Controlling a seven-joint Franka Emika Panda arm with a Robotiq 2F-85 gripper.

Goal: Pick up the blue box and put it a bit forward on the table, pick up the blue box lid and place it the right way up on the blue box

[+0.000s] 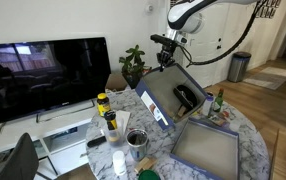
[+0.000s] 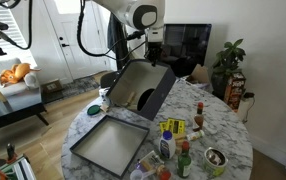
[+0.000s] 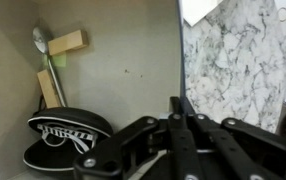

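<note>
Nearest in an exterior view, at bottom centre of the frame, bottles (image 1: pixel 107 112) stand clustered on the marble table (image 1: pixel 247 128). At lower right the blue box lid (image 1: pixel 205 148) lies flat on the tabletop with its pale grey inside facing up.

Just behind it, at mid-frame, the blue box (image 1: pixel 166 100) is steeply tilted, its grey inside turned toward the lid. A black open glasses case with sunglasses (image 1: pixel 186 97) lies inside it. I cannot tell whether the box's lower edge touches the table.

The gripper (image 1: pixel 166 58) meets the box's upper wall from above. In the wrist view its fingers (image 3: pixel 181 108) are pinched on that wall.

Farther back stand a potted plant (image 1: pixel 133 65), a television (image 1: pixel 43 75) at left and a bin (image 1: pixel 239 66) at upper right.
</note>
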